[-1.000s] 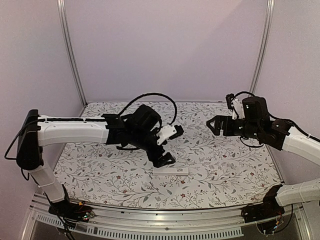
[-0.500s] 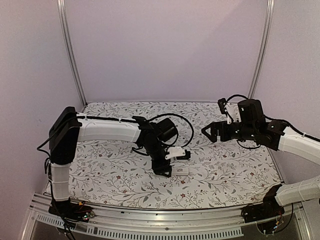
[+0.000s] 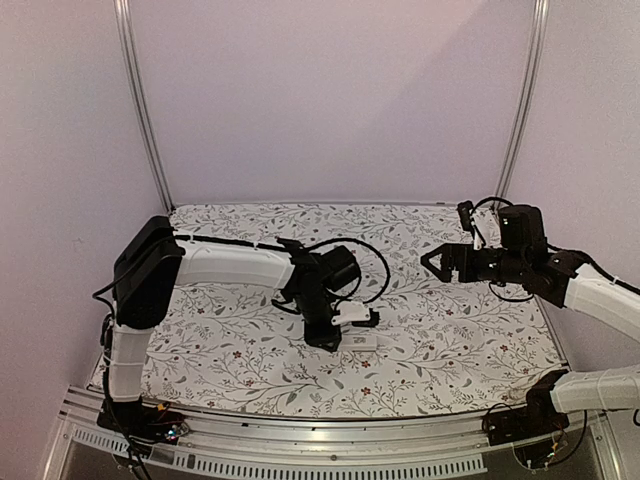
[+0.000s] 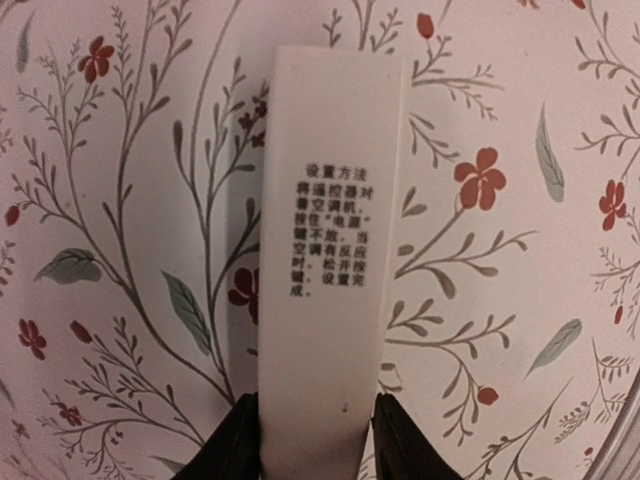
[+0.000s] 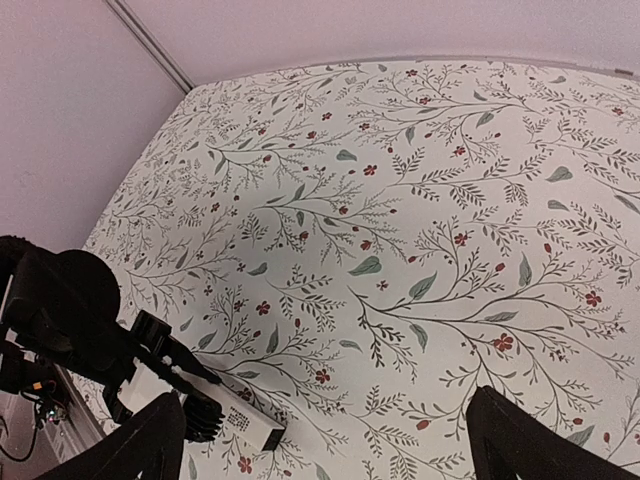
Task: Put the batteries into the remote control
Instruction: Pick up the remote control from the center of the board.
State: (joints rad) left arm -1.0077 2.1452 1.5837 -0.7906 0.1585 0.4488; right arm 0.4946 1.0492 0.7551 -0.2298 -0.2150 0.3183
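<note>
1. Left tool (image 4: pixel 318 445) has dropped onto the remote control (image 4: pixel 325 200), lower centre of the bench (image 3: pixel 450 360), and now clamps its end.
2. Right tool (image 5: pixel 330 450) hangs apart, right of frame; batteries unseen.

A white remote (image 4: pixel 325 250) lies flat on a table (image 4: pixel 520 300) patterned with red flowers and grey-green leaves. It runs straight up the middle of the view, from the bottom edge nearly to the top. Short lines of small black Chinese print sit at its middle. At the bottom edge, two black fingers (image 4: pixel 238 445) flank its near end, one against each long side.
</note>
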